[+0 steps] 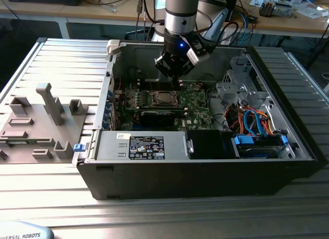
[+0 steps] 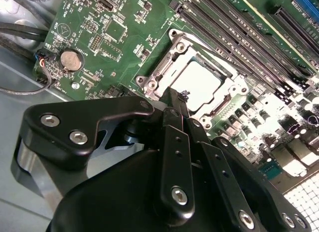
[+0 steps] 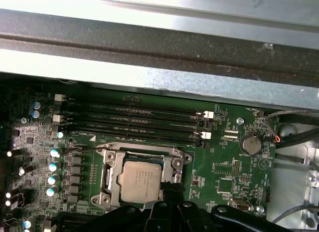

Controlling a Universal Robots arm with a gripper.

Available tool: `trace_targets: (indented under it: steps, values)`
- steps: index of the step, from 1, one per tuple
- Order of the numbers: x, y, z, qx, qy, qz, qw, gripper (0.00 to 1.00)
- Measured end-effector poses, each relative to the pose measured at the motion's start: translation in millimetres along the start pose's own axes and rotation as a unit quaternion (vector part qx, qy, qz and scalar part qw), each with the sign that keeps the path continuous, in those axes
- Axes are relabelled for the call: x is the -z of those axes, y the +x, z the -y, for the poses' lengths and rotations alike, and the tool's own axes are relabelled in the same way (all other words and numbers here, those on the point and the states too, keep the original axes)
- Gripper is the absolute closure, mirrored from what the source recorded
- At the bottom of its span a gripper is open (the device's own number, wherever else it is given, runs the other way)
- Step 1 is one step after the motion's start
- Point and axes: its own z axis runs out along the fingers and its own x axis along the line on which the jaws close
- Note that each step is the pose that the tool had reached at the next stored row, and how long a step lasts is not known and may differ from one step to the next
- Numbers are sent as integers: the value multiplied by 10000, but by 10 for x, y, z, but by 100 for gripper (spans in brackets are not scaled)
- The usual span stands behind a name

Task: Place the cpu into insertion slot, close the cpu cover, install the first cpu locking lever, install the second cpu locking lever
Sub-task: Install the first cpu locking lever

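The cpu (image 2: 199, 86) was seen seated under the closed cpu cover (image 2: 172, 60). The gripper (image 2: 183, 98) was held just beside it, jaws pinched together on nothing.

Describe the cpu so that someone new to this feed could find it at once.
Look inside the open black computer case at the green motherboard. Below its long black memory slots sits a silver-grey metal frame, and the cpu is the flat, dull silver square in that frame's window, beside the black gripper.

Ribbed metal table (image 1: 61, 59) — computer case (image 1: 195, 172), grey fixture (image 1: 36, 126)
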Motion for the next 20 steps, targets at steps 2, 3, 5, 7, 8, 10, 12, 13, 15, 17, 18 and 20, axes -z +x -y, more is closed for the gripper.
trace_targets:
  steps: [2,3,5,7,8,10,12,13,15,17,18,20]
  values:
    - [0,0,0,16,-1,0,10000,89]
    - [0,0,0,25,-1,1,10000,89]
    - [0,0,0,55,-2,2,10000,89]
    - [0,0,0,104,-4,3,9999,89]
    - [1,1,1,116,-7,4,9999,89]
    - [0,1,0,136,-13,5,9999,89]
    - [-1,0,0,107,-1,3,9999,89]
    - [-2,0,0,62,12,-1,10000,89]
    - [-5,0,0,-57,36,-7,10000,89]
    - [-7,1,0,-194,48,-14,9998,89]
    - [-10,1,0,-277,51,-22,9996,89]
    - [-10,1,0,-356,54,-29,9993,89]
